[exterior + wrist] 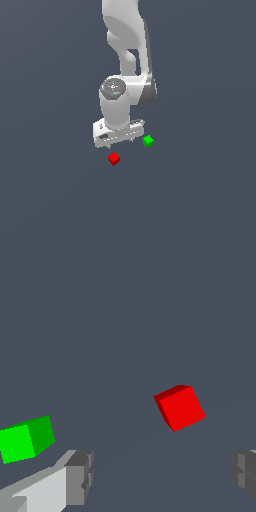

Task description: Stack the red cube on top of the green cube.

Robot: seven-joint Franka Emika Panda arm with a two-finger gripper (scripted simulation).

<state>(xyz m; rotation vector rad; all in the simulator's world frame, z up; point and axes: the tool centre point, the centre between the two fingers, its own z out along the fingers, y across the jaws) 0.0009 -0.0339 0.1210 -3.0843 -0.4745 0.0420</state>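
The red cube point(114, 158) point(180, 407) lies flat on the dark grey floor, apart from the green cube point(148, 141) point(26, 439), which sits further toward the exterior view's right. My gripper point(119, 143) point(162, 476) hangs well above the floor between and slightly behind the two cubes. It is open, its grey fingertips point(80, 476) spread wide with nothing between them. In the wrist view the red cube sits ahead of the gap, touching neither finger, and the green cube lies outside one finger.
The white arm point(125, 45) rises behind the gripper. A plain dark grey floor point(200, 210) surrounds the cubes, and no other objects show.
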